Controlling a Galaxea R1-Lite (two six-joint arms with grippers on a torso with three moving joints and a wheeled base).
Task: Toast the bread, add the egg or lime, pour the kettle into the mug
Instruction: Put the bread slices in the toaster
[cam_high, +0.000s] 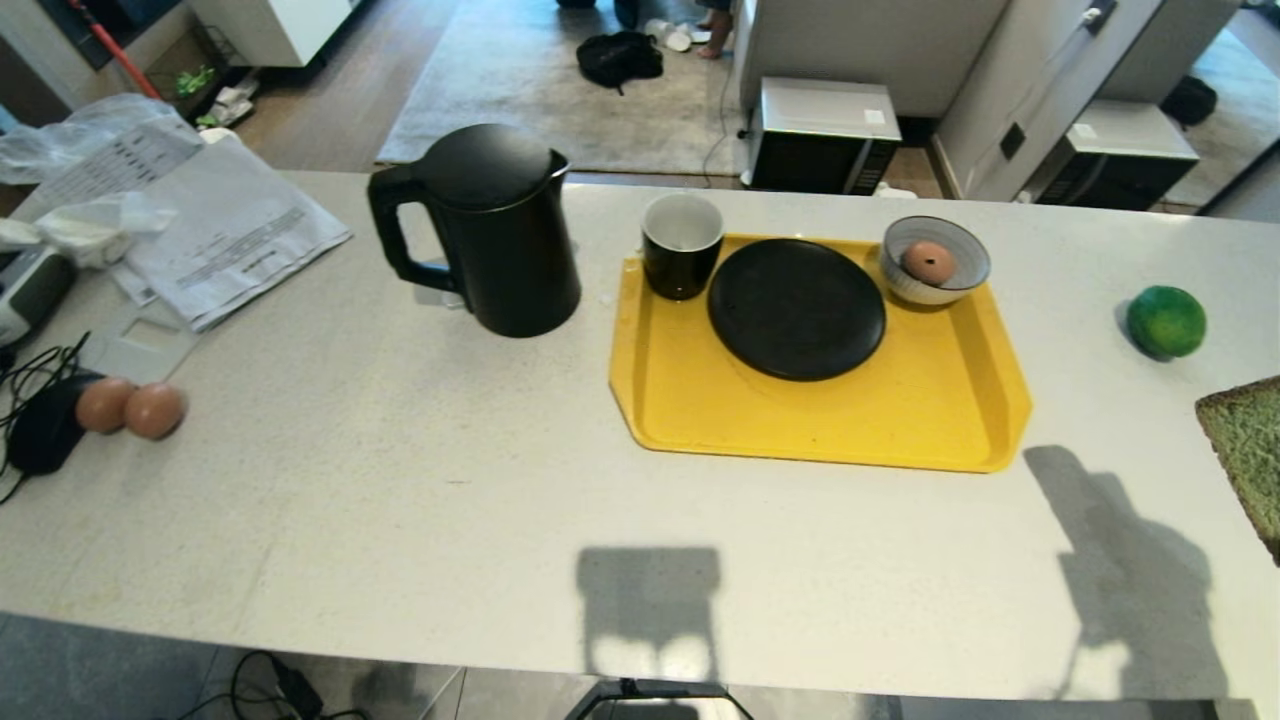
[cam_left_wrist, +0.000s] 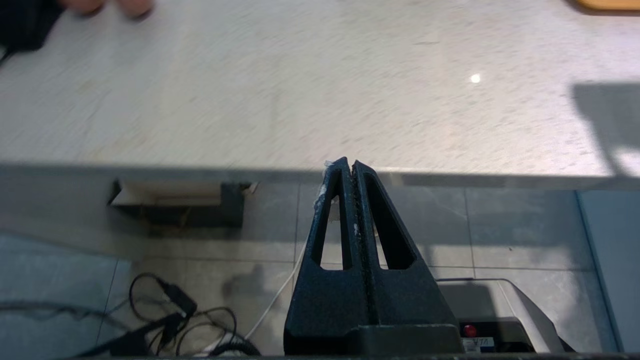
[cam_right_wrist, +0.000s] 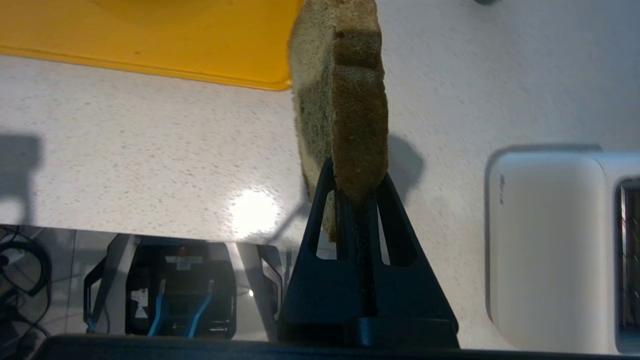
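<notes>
Right tool (cam_right_wrist: 356, 200) pinches our bread (cam_right_wrist: 345, 95) above the counter (cam_high: 400, 480); left tool (cam_left_wrist: 348, 167) is closed, empty. On our tray (cam_high: 900, 420): bowl (cam_high: 960, 250) at 1 o'clock holds an egg (cam_high: 930, 262); mug (cam_high: 682, 245) at 11 looks empty.

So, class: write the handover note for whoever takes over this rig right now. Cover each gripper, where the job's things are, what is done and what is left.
Right gripper: shut on the bread, held above the counter near the white toaster.
Left gripper: shut, empty, parked off the counter's front edge.
Kettle: on the counter, left of the yellow tray.
Mug, black plate and striped bowl holding an egg: on the tray.
Lime: on the counter, right of the tray.
Done: bread picked up; egg in bowl.
Left: toast the bread, pour kettle into mug.
</notes>
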